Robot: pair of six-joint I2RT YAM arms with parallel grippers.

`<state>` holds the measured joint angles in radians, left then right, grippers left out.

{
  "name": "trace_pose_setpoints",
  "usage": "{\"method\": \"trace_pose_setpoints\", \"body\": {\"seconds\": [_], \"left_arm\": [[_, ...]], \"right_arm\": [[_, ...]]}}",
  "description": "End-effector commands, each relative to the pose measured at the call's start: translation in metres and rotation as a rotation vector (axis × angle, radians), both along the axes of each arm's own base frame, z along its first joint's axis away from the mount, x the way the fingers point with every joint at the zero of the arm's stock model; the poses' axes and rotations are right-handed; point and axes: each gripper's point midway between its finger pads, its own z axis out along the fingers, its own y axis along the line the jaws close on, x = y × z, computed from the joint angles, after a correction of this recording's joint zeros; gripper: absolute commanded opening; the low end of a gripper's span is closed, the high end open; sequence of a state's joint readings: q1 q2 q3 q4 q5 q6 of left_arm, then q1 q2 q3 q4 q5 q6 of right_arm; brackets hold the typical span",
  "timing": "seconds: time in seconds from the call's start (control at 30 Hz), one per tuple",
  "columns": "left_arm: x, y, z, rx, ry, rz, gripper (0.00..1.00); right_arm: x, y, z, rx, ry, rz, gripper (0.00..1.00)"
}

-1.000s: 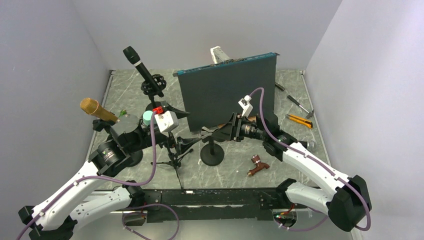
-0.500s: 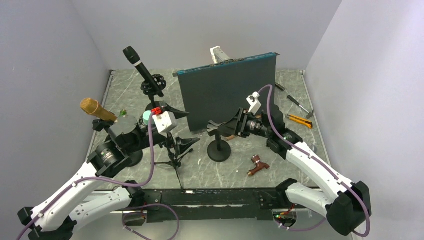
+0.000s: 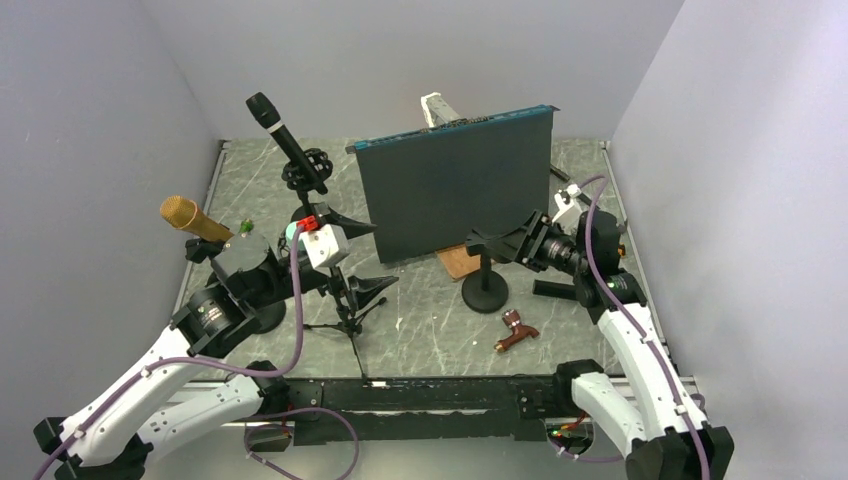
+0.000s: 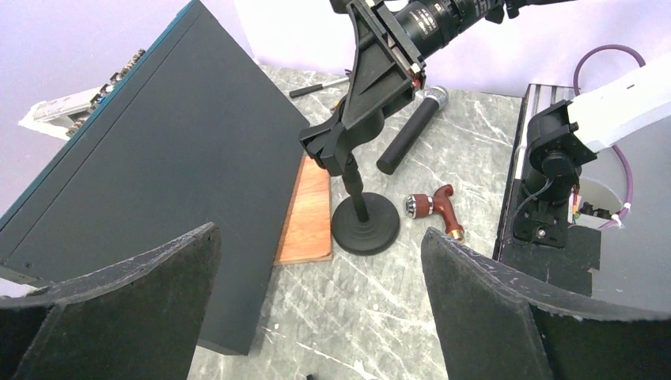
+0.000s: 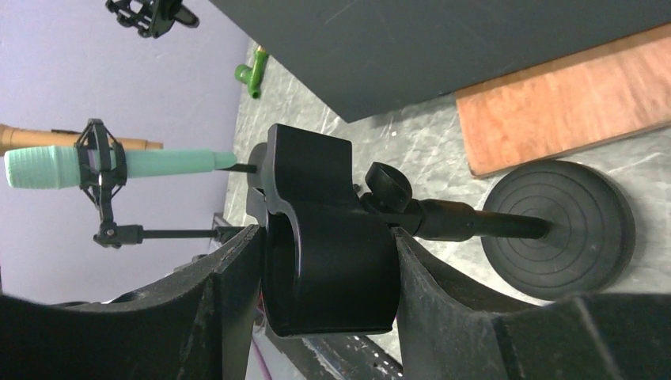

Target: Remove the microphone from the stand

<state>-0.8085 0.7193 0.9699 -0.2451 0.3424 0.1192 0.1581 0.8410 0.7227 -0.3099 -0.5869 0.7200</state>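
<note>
Right wrist view: the right claw (image 5: 326, 237) is clamped on the black clip (image 5: 316, 198) atop the stand (image 5: 475, 222).
The microphone (image 4: 407, 134), black with a silver grille, lies flat on the desk (image 4: 356, 317) just beyond the stand, apart from it and near the right arm. The stand's round base (image 4: 364, 226) sits next to a wooden board (image 4: 307, 210), which lies at the foot of an upright dark panel (image 3: 450, 185). A brown-handled tool (image 4: 434, 207) lies near the base. The left claw (image 4: 316, 233) is spread wide, holding nothing, facing the stand from well apart. Farther left stand a green microphone (image 5: 79, 165), a gold microphone (image 3: 190, 218) and a tall black microphone (image 3: 280, 130) on their own mounts.
</note>
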Motion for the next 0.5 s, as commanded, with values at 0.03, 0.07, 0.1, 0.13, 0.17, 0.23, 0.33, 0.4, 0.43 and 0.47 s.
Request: {"method": "trace_pose_setpoints", "body": {"seconds": [0.03, 0.07, 0.1, 0.13, 0.17, 0.23, 0.33, 0.4, 0.43, 0.47], "left_arm": [[-0.002, 0.002, 0.015, -0.042, -0.047, 0.001, 0.99], [-0.002, 0.003, 0.015, -0.044, -0.049, 0.005, 0.99], [-0.001, 0.004, 0.015, -0.045, -0.05, 0.011, 0.99], [-0.001, 0.005, 0.016, -0.045, -0.054, 0.018, 0.99], [-0.001, 0.007, 0.017, -0.046, -0.06, 0.026, 0.99], [0.001, 0.011, 0.019, -0.048, -0.067, 0.048, 0.99], [-0.002, 0.017, 0.026, -0.077, -0.085, 0.058, 0.99], [-0.005, 0.021, 0.031, -0.098, -0.096, 0.063, 0.99], [-0.006, 0.023, 0.033, -0.106, -0.1, 0.067, 0.99], [-0.007, 0.025, 0.035, -0.113, -0.104, 0.072, 0.99]], "right_arm": [[0.01, -0.031, -0.007, -0.106, -0.044, -0.048, 0.05], [0.012, -0.033, -0.008, -0.107, -0.043, -0.054, 0.06], [0.013, -0.036, -0.009, -0.108, -0.042, -0.062, 0.08], [0.013, -0.039, -0.01, -0.119, -0.036, -0.075, 0.14], [0.013, -0.04, -0.011, -0.127, -0.033, -0.079, 0.21], [0.012, -0.042, -0.01, -0.143, -0.036, -0.083, 0.37], [0.011, -0.048, -0.004, -0.18, -0.051, -0.103, 0.59], [0.012, -0.055, 0.002, -0.22, -0.063, -0.134, 0.74], [0.012, -0.06, 0.006, -0.241, -0.069, -0.153, 0.82], [0.014, -0.064, 0.013, -0.26, -0.088, -0.171, 0.88]]}}
